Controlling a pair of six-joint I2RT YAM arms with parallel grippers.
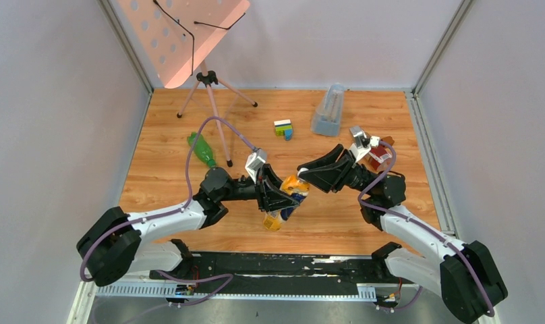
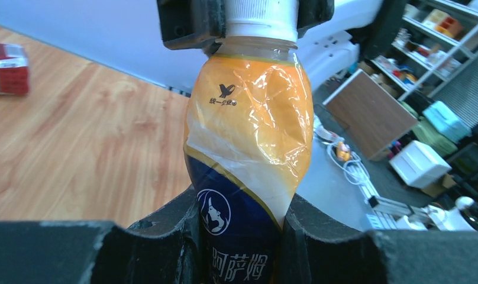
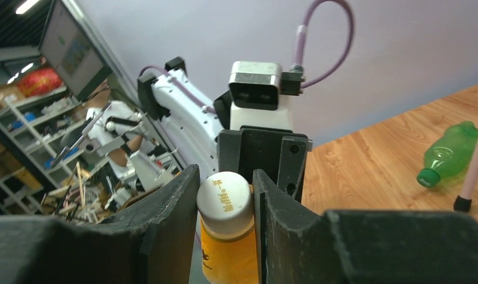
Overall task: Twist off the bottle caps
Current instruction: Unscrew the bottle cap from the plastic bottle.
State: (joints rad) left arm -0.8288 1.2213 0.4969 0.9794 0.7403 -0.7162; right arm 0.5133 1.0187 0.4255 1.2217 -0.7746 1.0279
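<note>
Where the two arms meet, the surface is a wood-grain table (image 1: 162,175) enclosed by plain grey walls (image 1: 54,101) and metal corner posts (image 1: 125,44). The wrist views show shelving (image 2: 438,35) and clutter beyond the near edge.

At the far left stands a tripod (image 1: 209,88) carrying a pink perforated panel (image 1: 189,34). One tripod foot is just beside the green bottle (image 1: 202,150), which lies on its side with its green cap (image 3: 425,177) on. Multicoloured toy bricks (image 1: 283,128) and a clear bluish container (image 1: 328,111) sit near the far edge, apart from the arms. A red box (image 1: 379,156) is at the right, partly hidden behind the right wrist.

The yellow-label bottle (image 2: 248,136) is held tilted near the table centre. The left gripper (image 2: 239,236) has its fingers clamped on the bottle's lower body. The right gripper (image 3: 225,189) has its fingers pressed against both sides of the white cap (image 3: 225,204), which sits on the neck. Whether the bottle base touches the table cannot be determined.
</note>
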